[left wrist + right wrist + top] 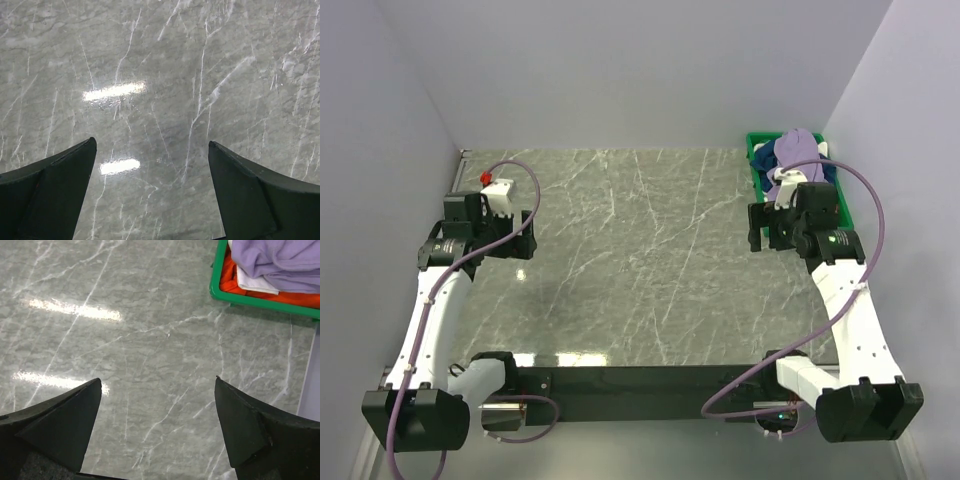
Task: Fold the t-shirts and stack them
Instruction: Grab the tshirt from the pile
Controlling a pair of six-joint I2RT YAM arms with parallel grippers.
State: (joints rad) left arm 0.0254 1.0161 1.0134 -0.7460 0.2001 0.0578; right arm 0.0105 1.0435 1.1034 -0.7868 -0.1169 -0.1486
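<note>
Far right corner of the worktop (640, 260): the green bin (753, 165) holds the t-shirts (798, 152) in a heap, lavender shirt (280, 260) on top, white garment (256, 285) and orange garment (231, 282) beneath. Left pincer (152, 147) and right pincer (159, 382) hang spread wide, nothing held.

The table (640, 260) is grey marble veined with white, the plastic bin (235, 297) at the upper right of the frame bright green, with a lavender-purple t-shirt (280, 260), a white garment (255, 284) and an orange garment (230, 281), while the left hand (151, 142) and right hand (157, 379) are black.
</note>
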